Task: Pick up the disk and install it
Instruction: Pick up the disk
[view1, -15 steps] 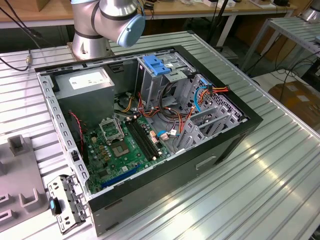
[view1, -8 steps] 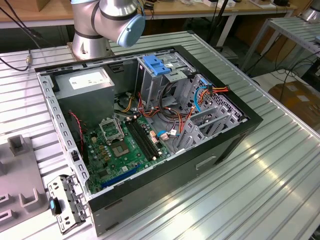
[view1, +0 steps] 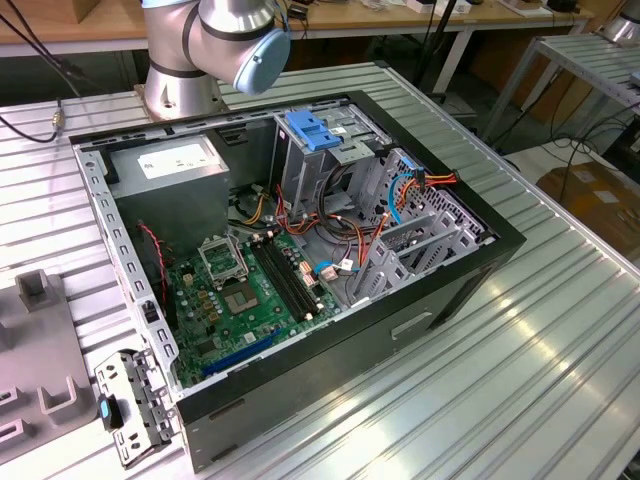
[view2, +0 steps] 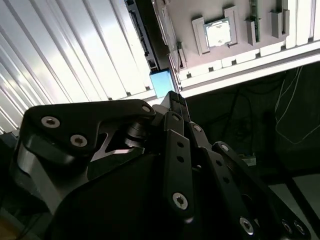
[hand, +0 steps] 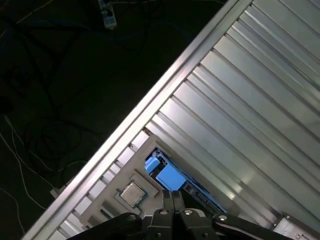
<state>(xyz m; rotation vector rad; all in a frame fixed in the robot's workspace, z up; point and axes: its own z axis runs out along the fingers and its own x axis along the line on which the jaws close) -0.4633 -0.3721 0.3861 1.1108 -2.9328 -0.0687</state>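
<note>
Currently at the very start: neither the pick nor the install is done, by my reading. In both wrist views the gripper (hand: 172, 196) hangs well above the ribbed aluminium worktop (hand: 250, 100), jaws drawn together at the tips with nothing between them. Beyond the tips lies what I take to be the disk (hand: 167, 172): a blue rail end and a narrow dark edge running along the slats, so it seems to stand on its side, though I cannot tell for certain. It sits on a grey fixture plate (hand: 127, 172) that carries a processor chip (hand: 132, 192). The second wrist view gives the same layout: gripper (view2: 175, 97), disk (view2: 162, 82), plate (view2: 190, 10), chip (view2: 218, 32). In the exterior view the open computer case (view1: 400, 300) lies on the worktop (view1: 520, 330) below the arm (view1: 215, 40), motherboard (view1: 240, 290) exposed and a blue plastic bracket (view1: 315, 130) on top of the drive cage. With the disk out on the fixture plate and apart from the jaws, all of the task is left: descent, grasp, carry to the case, seating.
</note>
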